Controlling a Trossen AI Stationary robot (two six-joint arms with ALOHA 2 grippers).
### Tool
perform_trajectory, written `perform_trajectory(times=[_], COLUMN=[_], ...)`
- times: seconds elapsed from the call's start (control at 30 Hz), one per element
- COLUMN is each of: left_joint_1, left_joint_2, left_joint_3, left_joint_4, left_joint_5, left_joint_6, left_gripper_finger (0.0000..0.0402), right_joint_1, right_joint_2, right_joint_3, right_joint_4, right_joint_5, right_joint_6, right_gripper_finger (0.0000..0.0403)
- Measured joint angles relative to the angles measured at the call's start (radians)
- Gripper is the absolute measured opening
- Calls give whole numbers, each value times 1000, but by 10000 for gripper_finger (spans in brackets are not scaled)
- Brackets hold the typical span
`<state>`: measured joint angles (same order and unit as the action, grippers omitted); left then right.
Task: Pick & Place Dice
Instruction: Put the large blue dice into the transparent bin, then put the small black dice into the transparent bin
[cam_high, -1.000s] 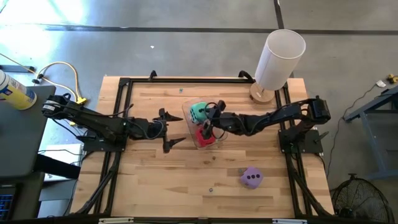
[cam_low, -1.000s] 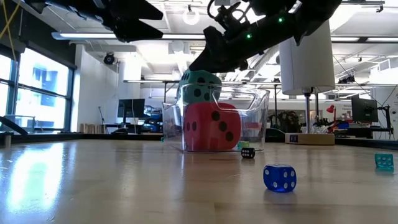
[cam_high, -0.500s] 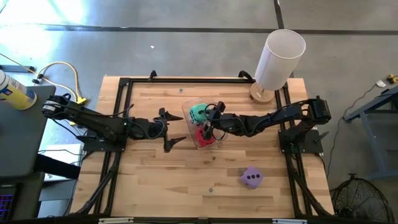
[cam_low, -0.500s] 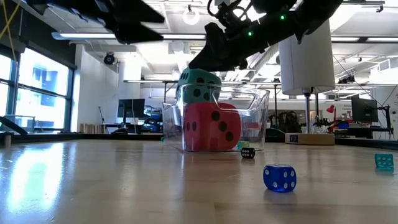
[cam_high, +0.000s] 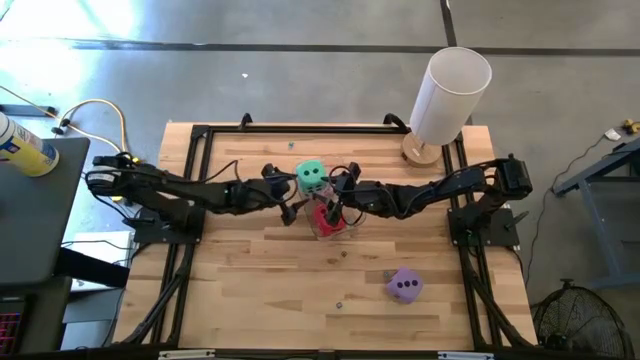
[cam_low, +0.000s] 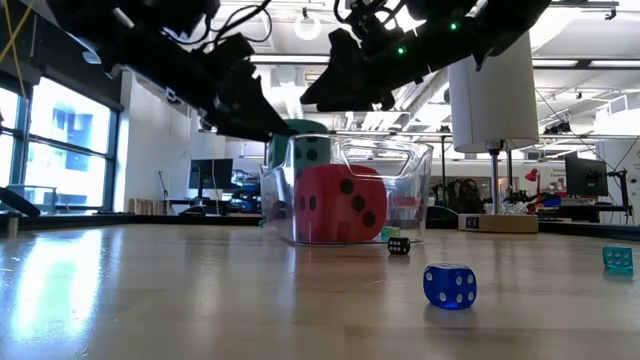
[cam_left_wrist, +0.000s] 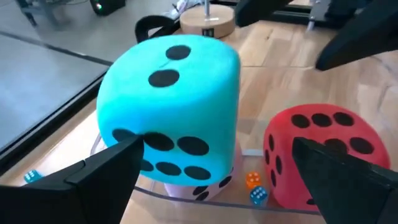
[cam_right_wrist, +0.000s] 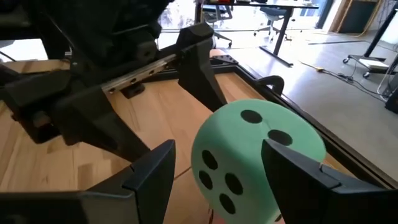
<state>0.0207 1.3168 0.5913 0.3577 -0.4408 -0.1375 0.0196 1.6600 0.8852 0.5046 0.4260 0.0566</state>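
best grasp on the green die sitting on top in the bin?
Grip the green die across two opposite vertical faces, coming from the left arm's side. It sits highest in the clear bin, above the rim, and the open left gripper is already beside it.

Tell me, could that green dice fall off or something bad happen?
Maybe. The green die sits high on the pink die in the clear bin, so a nudge might topple it out. The open left gripper and open right gripper both crowd the bin and could bump each other or the red die.
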Motion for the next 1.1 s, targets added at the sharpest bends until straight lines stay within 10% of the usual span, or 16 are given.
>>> perform_trajectory(times=[0.43,0.67,1.1], left_joint_1=[-108,-258,-616], left_joint_2=[-58,-187,-194], left_joint_3=[0,0,0], left_joint_4=[4,-17,-76], left_joint_5=[-14,-269,-294], left_joint_6=[52,163,-49], left_gripper_finger=[399,399,399], right_joint_1=[133,389,656], right_joint_2=[-43,-175,-167], right_joint_3=[2,3,-23], right_joint_4=[-29,-128,-697], right_joint_5=[-14,-8,198], right_joint_6=[-58,-45,517], right_gripper_finger=[232,232,232])
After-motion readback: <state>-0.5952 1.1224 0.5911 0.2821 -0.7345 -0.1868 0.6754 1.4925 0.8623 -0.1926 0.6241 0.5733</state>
